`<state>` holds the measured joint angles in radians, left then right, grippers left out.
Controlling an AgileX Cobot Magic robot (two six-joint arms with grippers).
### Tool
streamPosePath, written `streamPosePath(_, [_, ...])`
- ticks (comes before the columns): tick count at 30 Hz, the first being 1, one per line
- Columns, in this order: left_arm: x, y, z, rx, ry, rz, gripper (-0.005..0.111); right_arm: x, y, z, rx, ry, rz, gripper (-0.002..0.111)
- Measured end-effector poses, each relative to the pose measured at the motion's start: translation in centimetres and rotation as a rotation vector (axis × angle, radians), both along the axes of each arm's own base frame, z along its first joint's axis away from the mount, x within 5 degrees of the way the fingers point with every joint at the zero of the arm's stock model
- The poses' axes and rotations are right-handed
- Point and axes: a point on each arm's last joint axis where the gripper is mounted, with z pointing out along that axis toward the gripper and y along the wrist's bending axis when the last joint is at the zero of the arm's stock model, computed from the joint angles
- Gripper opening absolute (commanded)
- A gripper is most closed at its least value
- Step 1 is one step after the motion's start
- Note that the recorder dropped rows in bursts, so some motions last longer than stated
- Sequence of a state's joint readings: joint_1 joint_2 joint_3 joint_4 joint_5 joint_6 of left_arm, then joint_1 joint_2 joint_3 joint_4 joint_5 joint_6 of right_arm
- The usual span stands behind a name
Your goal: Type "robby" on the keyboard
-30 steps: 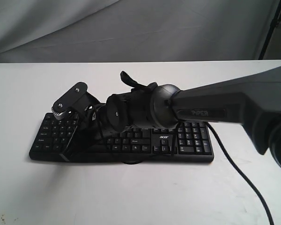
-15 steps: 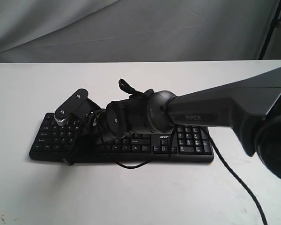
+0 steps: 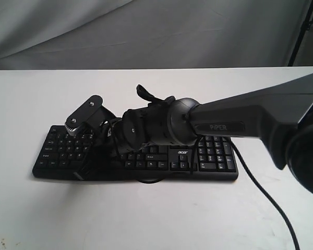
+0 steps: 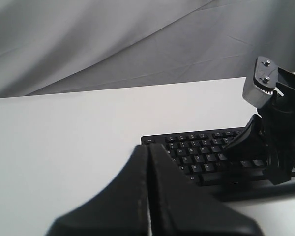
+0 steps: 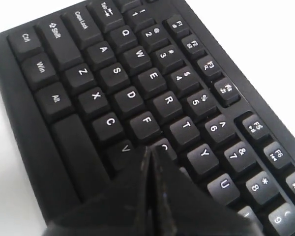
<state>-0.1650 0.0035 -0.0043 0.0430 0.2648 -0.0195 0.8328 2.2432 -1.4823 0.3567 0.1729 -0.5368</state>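
Note:
The black keyboard [image 3: 214, 156] lies flat on the white table, with its acer logo facing the exterior camera. My right gripper [image 3: 85, 165] reaches across from the right and is shut, its fingertips pressed together and empty. In the right wrist view its tip [image 5: 150, 149] sits low over the keyboard [image 5: 132, 98], between the V and G keys; whether it touches a key cannot be told. My left gripper [image 4: 148, 146] is shut and empty, held over bare table short of the keyboard [image 4: 196, 155]. The left wrist view shows the right gripper [image 4: 226, 146] on the keys. The left arm is out of the exterior view.
A thin black cable [image 3: 263, 195] runs from the right arm over the keyboard's right end toward the table's front right. Another black cable loop [image 3: 148, 180] hangs from the right arm just in front of the keyboard. White table [image 3: 146, 219] surrounds the keyboard, with grey cloth [image 3: 146, 31] behind.
The right arm dipped toward the keys half a second ago. It has since risen a little and shifted slightly right. The hanging cable loop in front of the keyboard grew, then shrank.

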Motion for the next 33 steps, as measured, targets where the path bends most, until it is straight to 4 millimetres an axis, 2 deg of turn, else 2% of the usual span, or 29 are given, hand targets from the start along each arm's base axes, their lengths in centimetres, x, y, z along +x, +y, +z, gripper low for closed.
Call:
streamPosePath(11, [0.00,0.00,0.00,0.000,0.000,0.000,0.000,-0.04,-0.02,-0.14,-0.005,0.006,0.002,0.000])
streamPosePath(14, [0.00,0.00,0.00,0.000,0.000,0.000,0.000,-0.07,-0.04,-0.94,-0.018,0.019,0.002,0.000])
streamPosePath(33, [0.00,0.00,0.00,0.000,0.000,0.000,0.000,-0.01,-0.02,-0.22,-0.016,-0.002,0.013,0.000])
